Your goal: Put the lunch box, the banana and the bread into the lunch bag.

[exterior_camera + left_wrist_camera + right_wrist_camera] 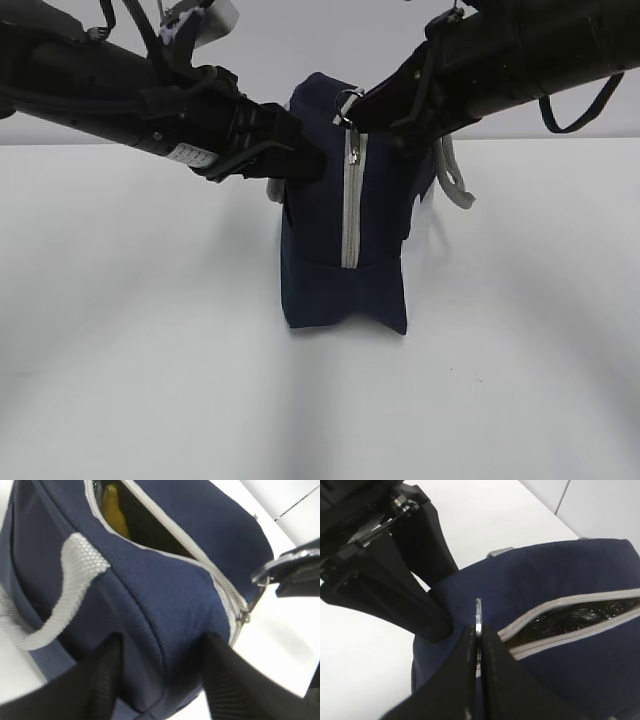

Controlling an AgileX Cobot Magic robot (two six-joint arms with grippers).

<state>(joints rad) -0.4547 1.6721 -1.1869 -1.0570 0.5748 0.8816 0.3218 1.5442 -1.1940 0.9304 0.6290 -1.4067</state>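
The navy lunch bag (320, 260) stands on end on the white table, its grey zipper (350, 200) running down the near face. My left gripper (305, 160) is closing on the bag's upper left side; in the left wrist view its fingers (102, 680) straddle a fold of the fabric (165, 600). My right gripper (352, 112) is shut on the metal ring pull (478, 611) at the top of the zipper. The zipper is partly open, and the yellow banana (115, 515) shows inside. The lunch box and the bread are hidden.
The white table (120, 350) spreads all round the bag. A grey webbing handle (455, 180) hangs off the bag's right side, another shows in the left wrist view (75, 580). A black cable loop (575, 110) hangs under the right arm.
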